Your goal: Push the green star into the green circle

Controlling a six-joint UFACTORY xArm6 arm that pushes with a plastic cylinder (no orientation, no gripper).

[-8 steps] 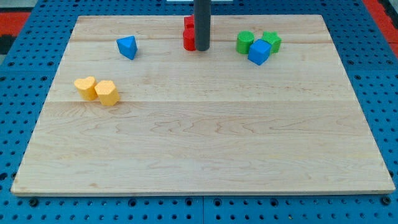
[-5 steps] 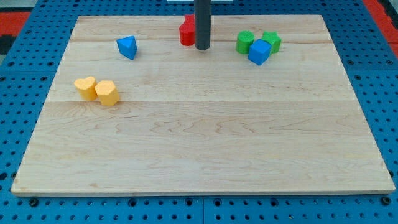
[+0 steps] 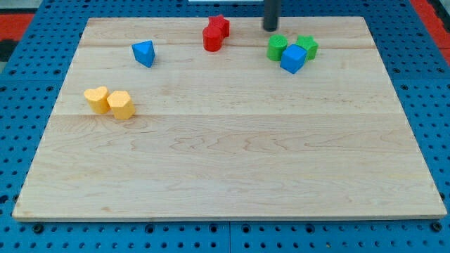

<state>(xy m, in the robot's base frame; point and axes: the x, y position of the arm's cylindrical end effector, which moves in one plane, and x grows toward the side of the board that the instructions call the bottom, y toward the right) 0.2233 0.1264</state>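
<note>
Bright, even light from above; soft short shadows beneath the blocks; focus sharp, no glare, but the moving rod is blurred.

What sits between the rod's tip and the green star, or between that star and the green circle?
Nothing visible fills the short gap between the green star and the green circle; the blue cube sits just below that gap, touching or nearly touching both. My tip is above the circle, left of the star, with bare board between.

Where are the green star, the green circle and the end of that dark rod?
green star [image 3: 307,46], camera view, its top face.
green circle [image 3: 276,47], camera view, its top face.
my tip [image 3: 271,28], camera view, the rod's lower end.
</note>
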